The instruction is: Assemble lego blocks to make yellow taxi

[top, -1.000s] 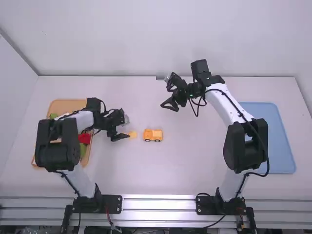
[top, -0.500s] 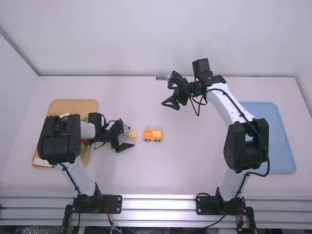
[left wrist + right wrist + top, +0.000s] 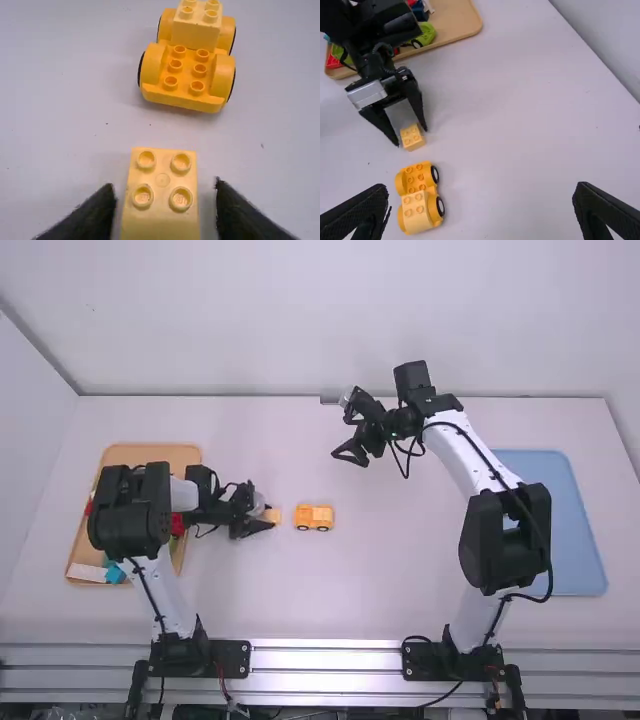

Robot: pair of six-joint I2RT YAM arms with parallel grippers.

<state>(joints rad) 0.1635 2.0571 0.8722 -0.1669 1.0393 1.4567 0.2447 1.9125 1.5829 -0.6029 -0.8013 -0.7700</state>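
Left gripper (image 3: pixel 272 517) shifted around loose yellow block (image 3: pixel 161 195), seemingly not touching, jaws apart; right gripper (image 3: pixel 349 460), jaws apart

On the white table (image 3: pixel 330 595), a tan tray (image 3: pixel 150 454) sits near the left edge and a blue tray (image 3: pixel 575 540) near the right edge; between them stand a yellow wheeled base (image 3: pixel 187 75) (pale yellow block (image 3: pixel 196 31) on one end) and, nearer the left edge, a loose yellow block (image 3: pixel 162 220), studs up
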